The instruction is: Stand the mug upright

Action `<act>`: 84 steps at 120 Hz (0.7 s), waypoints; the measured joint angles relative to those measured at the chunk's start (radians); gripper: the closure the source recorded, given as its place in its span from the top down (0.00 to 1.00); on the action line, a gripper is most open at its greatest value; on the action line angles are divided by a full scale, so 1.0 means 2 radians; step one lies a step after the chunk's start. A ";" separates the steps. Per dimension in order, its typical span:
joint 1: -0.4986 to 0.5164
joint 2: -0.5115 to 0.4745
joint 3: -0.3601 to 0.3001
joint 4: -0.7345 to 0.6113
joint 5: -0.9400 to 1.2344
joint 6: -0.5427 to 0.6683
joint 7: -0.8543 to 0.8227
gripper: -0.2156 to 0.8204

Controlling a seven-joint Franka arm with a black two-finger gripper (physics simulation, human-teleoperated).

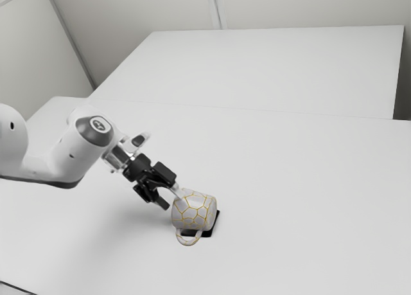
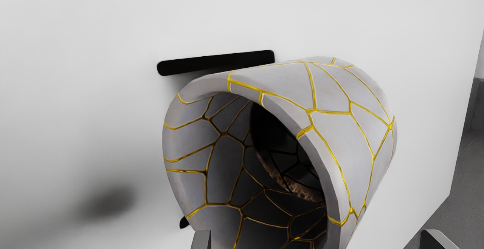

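A white, gold-veined mug [image 1: 194, 209] lies on its side over a black pad [image 2: 216, 63], mouth facing an end effector [image 1: 172, 198] whose fingers stand apart, with the righting apparently all left to do, on a smooth white desk [image 1: 295, 198] in a room of pale walls [image 1: 308, 6].

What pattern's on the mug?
The mug has gold crackle lines on pale grey, clearest in the wrist view.
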 joint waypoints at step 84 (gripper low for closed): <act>-0.025 0.004 -0.001 -0.036 -0.130 0.043 0.070 0.79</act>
